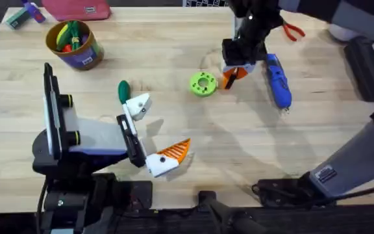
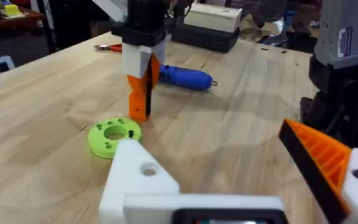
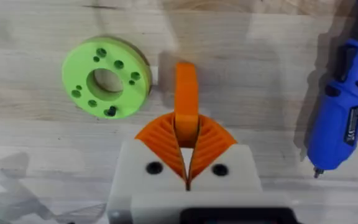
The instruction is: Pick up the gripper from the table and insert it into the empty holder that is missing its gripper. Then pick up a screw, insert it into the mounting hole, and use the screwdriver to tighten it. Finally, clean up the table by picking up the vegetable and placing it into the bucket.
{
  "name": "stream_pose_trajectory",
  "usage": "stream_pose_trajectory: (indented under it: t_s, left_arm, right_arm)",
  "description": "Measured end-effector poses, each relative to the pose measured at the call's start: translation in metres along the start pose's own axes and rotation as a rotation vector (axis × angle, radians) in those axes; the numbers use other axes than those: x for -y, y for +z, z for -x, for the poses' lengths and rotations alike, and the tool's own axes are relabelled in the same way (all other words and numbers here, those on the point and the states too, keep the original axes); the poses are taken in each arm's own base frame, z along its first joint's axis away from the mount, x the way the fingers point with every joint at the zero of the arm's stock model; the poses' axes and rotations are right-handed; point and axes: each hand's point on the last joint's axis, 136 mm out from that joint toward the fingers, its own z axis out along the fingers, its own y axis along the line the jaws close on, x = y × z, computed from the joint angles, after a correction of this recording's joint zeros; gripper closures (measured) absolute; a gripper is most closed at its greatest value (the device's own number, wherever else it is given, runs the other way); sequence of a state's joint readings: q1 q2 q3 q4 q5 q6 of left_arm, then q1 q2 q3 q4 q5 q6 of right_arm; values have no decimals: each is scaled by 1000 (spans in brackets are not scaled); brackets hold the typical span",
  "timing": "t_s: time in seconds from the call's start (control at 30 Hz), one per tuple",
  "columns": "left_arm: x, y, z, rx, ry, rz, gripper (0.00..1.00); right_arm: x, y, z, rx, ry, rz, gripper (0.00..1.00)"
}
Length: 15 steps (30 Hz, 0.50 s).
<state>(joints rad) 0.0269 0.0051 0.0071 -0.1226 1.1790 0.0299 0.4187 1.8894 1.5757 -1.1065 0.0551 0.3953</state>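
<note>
Pinching the gripper: right gripper, jaws closed on it, beside the lime-green ring. Left gripper: jaws spread, the holder untipped.

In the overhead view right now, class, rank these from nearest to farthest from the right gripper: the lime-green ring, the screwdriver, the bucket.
Measured from the right gripper:
1. Lime-green ring, just beside it, towards the table's middle.
2. Screwdriver, on its other side, slightly farther.
3. Bucket, far off at the back left.

Even bright light, soft shadows (blurred edges)
</note>
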Motion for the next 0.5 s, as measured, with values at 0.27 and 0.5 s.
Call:
stream_pose_trajectory:
  t_s: [0.27, 0.5]
  left_arm:
    - [0, 0, 0, 0, 0, 0, 16]
    - [0, 0, 0, 0, 0, 0, 15]
  right_arm:
    - [2, -68, 0, 177, 9, 75, 990]
    - [-4, -149, -1, 418, 26, 238, 990]
